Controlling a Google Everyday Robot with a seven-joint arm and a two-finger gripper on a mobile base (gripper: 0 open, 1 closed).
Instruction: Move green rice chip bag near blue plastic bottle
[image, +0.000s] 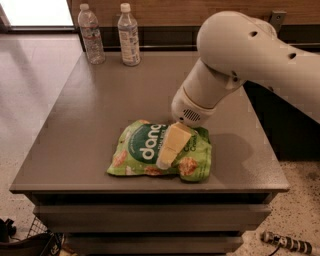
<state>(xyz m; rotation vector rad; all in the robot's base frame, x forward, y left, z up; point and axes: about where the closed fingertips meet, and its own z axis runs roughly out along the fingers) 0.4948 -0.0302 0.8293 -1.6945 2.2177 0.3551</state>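
The rice chip bag (142, 150) lies flat on the desk (90, 115) toward its 6 o'clock edge, and the hand (164, 162) is over the bag's middle, reaching in from 1 o'clock. The plastic bottle (129, 37) stands upright at the desk's far edge, toward 12 o'clock from the bag and well apart from it, with a second bottle (92, 36) near it at its 9 o'clock.
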